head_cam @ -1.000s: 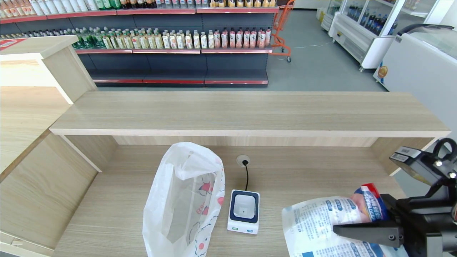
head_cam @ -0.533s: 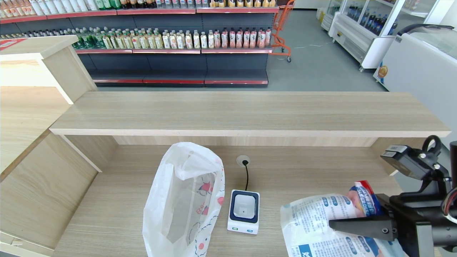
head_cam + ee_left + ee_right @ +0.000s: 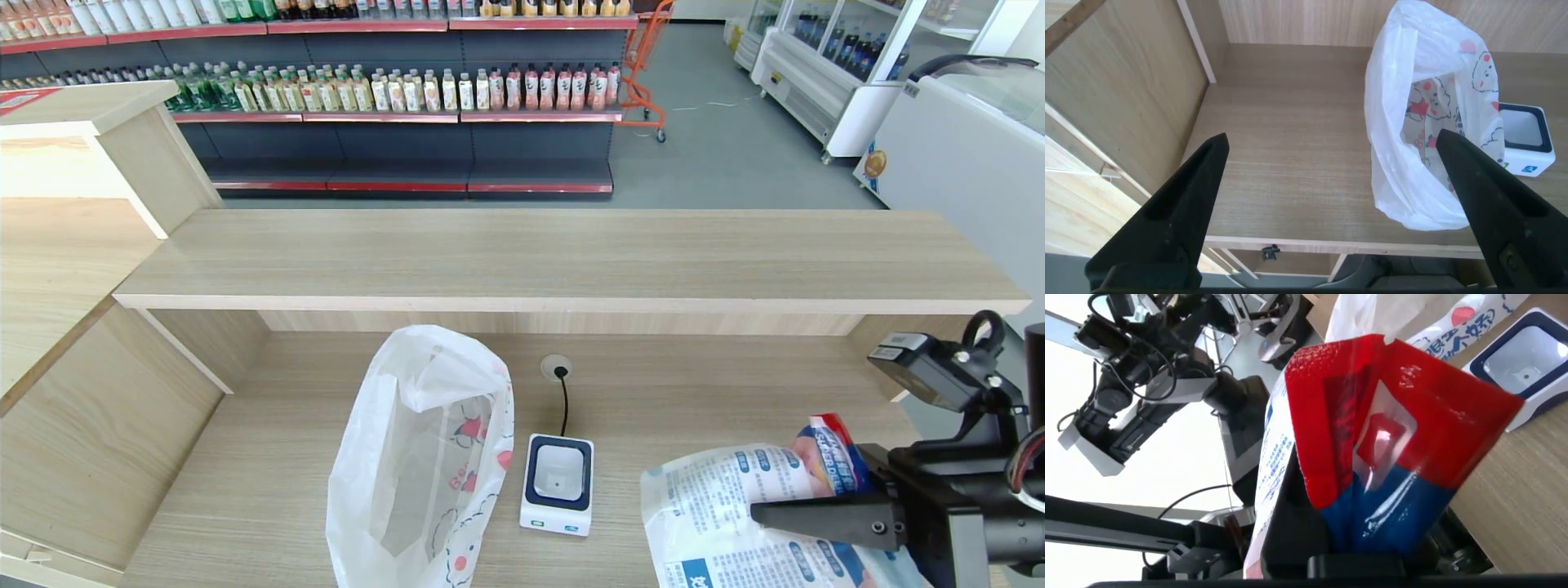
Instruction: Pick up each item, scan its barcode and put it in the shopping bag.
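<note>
Head view: the right gripper [image 3: 804, 523] holds a soft packet [image 3: 718, 506] near its red end. It looks light and slippery. The left gripper [image 3: 1327, 214] is wide open.

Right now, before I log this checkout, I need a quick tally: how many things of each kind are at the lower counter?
Shopping bag: 1
Barcode scanner: 1
Packaged item, held in the right tool: 1
Total: 3
</note>
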Available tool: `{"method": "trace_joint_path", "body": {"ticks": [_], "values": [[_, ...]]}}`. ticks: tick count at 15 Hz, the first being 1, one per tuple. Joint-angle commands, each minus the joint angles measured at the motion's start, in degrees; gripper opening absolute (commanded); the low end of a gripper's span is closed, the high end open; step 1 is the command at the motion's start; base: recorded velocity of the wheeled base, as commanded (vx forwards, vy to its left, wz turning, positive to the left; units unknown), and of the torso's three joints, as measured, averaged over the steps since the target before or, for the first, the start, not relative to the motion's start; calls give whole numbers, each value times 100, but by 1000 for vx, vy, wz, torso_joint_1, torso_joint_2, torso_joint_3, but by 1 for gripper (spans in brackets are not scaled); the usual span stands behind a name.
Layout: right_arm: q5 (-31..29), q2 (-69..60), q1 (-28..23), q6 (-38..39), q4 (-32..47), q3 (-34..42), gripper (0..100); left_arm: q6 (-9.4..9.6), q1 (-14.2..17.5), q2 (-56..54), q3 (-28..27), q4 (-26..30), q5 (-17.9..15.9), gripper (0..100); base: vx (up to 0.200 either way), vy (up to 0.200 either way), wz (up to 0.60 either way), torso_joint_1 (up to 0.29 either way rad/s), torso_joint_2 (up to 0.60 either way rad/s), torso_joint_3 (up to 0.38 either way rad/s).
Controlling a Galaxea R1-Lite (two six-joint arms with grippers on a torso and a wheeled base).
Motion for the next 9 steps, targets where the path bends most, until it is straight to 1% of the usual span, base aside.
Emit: {"method": "trace_joint_path", "body": {"ticks": [1,5,6,7,8,9], "values": [[1,-32,-6,-8,-3,21,0,-1,2,-2,1,-1,0,100,0,0,0,0,0,0],[-8,-128,-6,-8,-3,21,0,-1,2,-2,1,-1,0,100,0,0,0,0,0,0],[-263,-146,-6,-113,-30,4,0,-1,2,-2,1,-1,0,100,0,0,0,0,0,0],[-790,-155,-6,-535,-135,-40,0,-1,2,-2,1,-1,0,100,0,0,0,0,0,0],[-1502,-199,-50,-1309,-258,21,0,-1,2,-2,1,-1,0,100,0,0,0,0,0,0],[-2030,-243,-297,-2091,-249,48,0,-1,2,-2,1,-1,0,100,0,0,0,0,0,0]]}}
